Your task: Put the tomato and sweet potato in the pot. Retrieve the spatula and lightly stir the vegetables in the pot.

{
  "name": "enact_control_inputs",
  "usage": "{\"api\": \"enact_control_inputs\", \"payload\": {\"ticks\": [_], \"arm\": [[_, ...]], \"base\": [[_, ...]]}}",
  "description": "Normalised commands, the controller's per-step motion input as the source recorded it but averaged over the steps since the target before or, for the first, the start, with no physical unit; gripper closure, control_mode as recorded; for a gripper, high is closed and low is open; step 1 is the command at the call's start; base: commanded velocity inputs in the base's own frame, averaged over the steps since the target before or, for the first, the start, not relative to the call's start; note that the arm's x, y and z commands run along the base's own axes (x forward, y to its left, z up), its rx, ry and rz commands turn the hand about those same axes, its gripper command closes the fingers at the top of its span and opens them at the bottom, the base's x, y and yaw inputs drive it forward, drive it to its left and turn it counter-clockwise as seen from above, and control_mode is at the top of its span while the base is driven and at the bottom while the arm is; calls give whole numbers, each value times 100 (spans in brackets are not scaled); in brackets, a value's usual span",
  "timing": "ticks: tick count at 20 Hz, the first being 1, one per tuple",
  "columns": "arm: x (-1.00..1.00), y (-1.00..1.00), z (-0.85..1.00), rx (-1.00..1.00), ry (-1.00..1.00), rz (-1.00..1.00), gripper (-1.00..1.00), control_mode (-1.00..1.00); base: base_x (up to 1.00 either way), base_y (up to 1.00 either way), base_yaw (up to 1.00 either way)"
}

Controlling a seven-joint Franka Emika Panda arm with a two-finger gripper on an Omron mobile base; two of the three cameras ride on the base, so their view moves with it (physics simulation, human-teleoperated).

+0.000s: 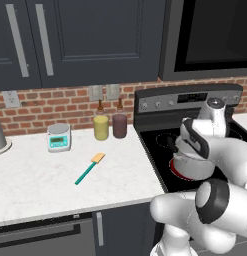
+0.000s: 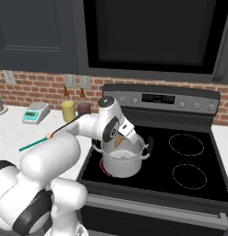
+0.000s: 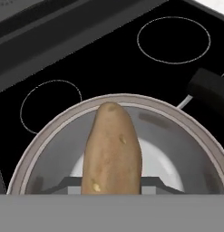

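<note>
White marble surface [image 1: 40, 185] in the left base view is carrying the teal spatula [image 1: 90, 168], lying flat near the yellow jar [image 1: 101, 126] and maroon jar [image 1: 119, 124]; the arm is blocking the pot. Right base view: the tool [image 2: 119, 140] is hanging over the steel pot [image 2: 122, 161] on the stove [image 2: 189, 179], pinching the sweet potato [image 2: 118, 140]. Hand view: sweet potato [image 3: 112, 149] is sitting between the fingers above the pot's open mouth [image 3: 50, 131], its dark handle [image 3: 208, 90] sticking out.

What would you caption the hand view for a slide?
The hand holds the sweet potato above the open pot on the stove.
</note>
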Motion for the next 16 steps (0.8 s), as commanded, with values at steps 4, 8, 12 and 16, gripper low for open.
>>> {"api": "enact_control_inputs", "payload": {"ticks": [4, 8, 12, 16], "arm": [[31, -12, -37, 0, 0, 0, 100, -100], [26, -7, -37, 0, 0, 0, 100, -100], [3, -1, -35, 0, 0, 0, 100, -100], [0, 0, -29, 0, 2, 0, 100, -100]], "base": [[0, 0, 0], [0, 0, 0], [0, 0, 0], [0, 0, 0]]}}
